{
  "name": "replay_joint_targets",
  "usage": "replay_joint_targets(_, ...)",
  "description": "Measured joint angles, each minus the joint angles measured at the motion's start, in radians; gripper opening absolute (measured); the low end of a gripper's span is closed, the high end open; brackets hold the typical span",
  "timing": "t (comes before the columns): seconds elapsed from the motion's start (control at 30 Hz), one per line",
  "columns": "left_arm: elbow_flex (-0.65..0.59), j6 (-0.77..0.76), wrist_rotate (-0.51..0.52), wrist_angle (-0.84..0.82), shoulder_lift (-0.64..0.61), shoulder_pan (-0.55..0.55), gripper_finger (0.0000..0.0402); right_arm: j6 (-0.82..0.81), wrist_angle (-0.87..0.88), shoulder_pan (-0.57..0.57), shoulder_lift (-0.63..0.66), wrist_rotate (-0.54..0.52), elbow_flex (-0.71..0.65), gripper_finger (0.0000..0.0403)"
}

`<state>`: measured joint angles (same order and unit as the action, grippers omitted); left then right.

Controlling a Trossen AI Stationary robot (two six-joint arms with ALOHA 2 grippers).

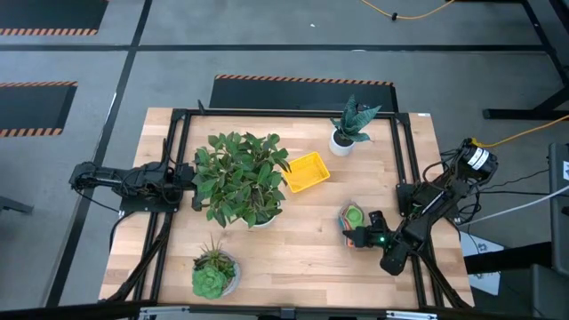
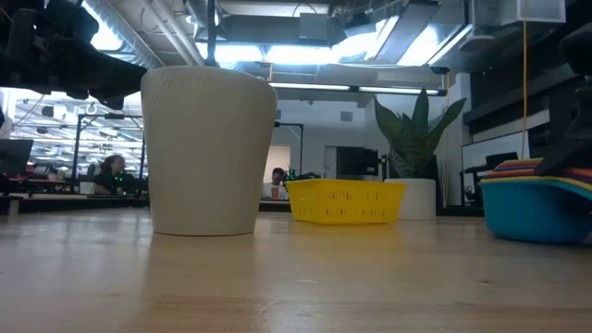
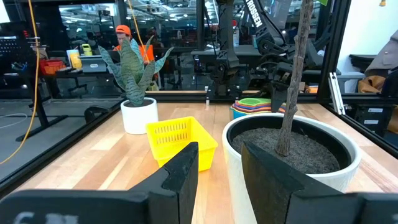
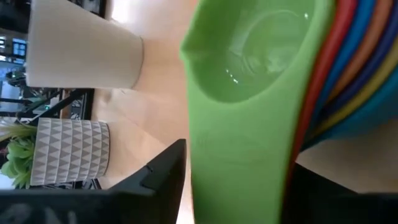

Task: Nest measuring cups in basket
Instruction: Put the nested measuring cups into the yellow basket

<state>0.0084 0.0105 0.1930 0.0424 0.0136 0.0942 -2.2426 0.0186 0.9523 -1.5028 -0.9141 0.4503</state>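
The measuring cups [image 1: 353, 216] stand nested in one stack on the table right of centre, green on top [image 4: 261, 56] and a light-blue one at the bottom [image 2: 532, 217]. My right gripper [image 1: 360, 236] is at the stack's near side, part open around its handles. The yellow basket [image 1: 305, 172] rests flat on the table farther back and holds nothing [image 2: 347, 201]. My left gripper [image 3: 221, 180] waits open at the table's left, beside the big plant's white pot [image 3: 292, 155]. My right gripper has the stacked handles between its two fingers, the green top handle [image 4: 242, 168] filling the gap. One finger [image 4: 165, 177] lies against that handle's edge; the other side is in shadow. It comes slanting down from the near right, fingers along the handles. The stack rests on the table.
A large leafy plant [image 1: 240, 178] in a white pot [image 2: 203, 153] stands left of the basket. A snake plant [image 1: 348, 132] is at the far side and a succulent in a patterned pot [image 1: 213, 274] near the front left. Bare wood lies between basket and stack.
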Motion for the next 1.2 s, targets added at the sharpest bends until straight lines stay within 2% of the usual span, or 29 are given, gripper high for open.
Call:
replay_joint_targets(0.17,0.0,0.0,0.0,0.0,0.0,0.0,0.0117,0.097,-0.001,-0.001,0.0,-0.066,0.0,0.0169)
replay_joint_targets(0.37,0.0,0.0,0.0,0.0,0.0,0.0,0.0117,0.131,-0.009,-0.001,0.0,-0.072,0.0,0.0163)
replay_joint_targets(0.63,0.0,0.0,0.0,0.0,0.0,0.0,0.0117,0.131,-0.017,-0.004,0.0,-0.071,0.0,0.0092)
replay_joint_targets(0.73,0.0,0.0,0.0,0.0,0.0,0.0,0.0117,0.132,-0.017,-0.008,0.0,-0.072,0.0,0.0077)
replay_joint_targets(1.03,0.0,0.0,0.0,0.0,0.0,0.0,0.0117,0.134,-0.018,-0.014,0.0,-0.076,0.0,0.0081)
replay_joint_targets(1.2,0.0,0.0,0.0,0.0,0.0,0.0,0.0117,0.161,-0.032,-0.014,0.0,-0.135,0.0,0.0077)
